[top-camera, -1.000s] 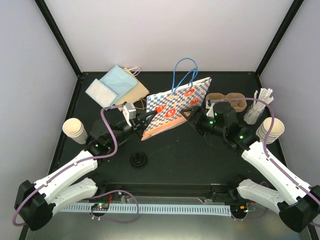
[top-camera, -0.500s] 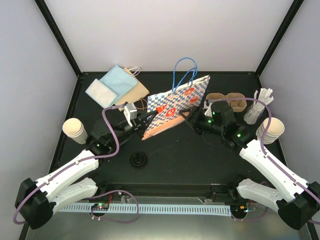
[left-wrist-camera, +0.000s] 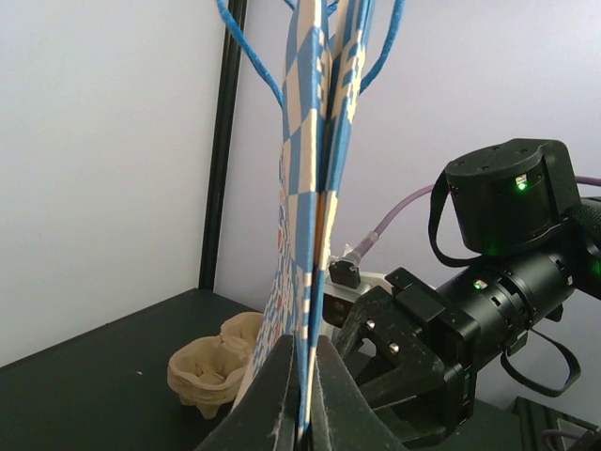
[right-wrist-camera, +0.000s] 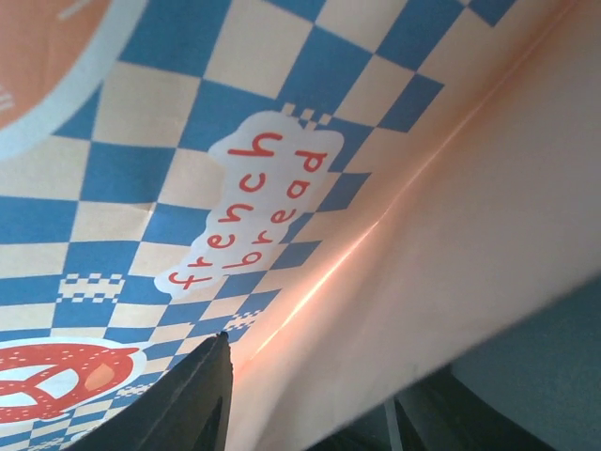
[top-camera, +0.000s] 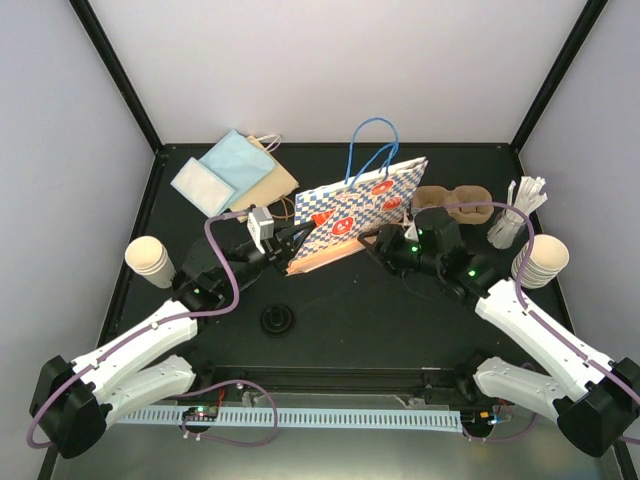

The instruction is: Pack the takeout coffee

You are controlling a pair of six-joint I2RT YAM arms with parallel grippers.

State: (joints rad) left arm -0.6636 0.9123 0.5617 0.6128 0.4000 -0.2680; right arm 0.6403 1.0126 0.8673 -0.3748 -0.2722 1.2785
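Observation:
The blue-checked bag [top-camera: 352, 208] stands tilted at the table's middle. My left gripper [top-camera: 290, 247] is shut on its near-left edge; in the left wrist view the jaws [left-wrist-camera: 307, 399] pinch the bag's folded edge [left-wrist-camera: 315, 188]. My right gripper [top-camera: 380, 240] is at the bag's lower right corner, open, and the bag's bottom panel [right-wrist-camera: 423, 235] lies between its fingers [right-wrist-camera: 197, 404]. The brown cup tray [top-camera: 455, 200] lies behind the right gripper and also shows in the left wrist view [left-wrist-camera: 211, 362]. Stacked cups [top-camera: 540, 258] stand left and right. A black lid [top-camera: 277, 320] lies near front.
White stir sticks [top-camera: 517, 213] stand in a holder at the right back. Blue and tan paper bags lie at the back left. Black frame posts rise at both back corners. The right arm's wrist [left-wrist-camera: 498, 282] sits close to the bag's right end.
My right gripper has moved in to the bag's lower right corner and turned. The bag has shifted a little to the right and stands slightly more upright. The left gripper keeps its hold.

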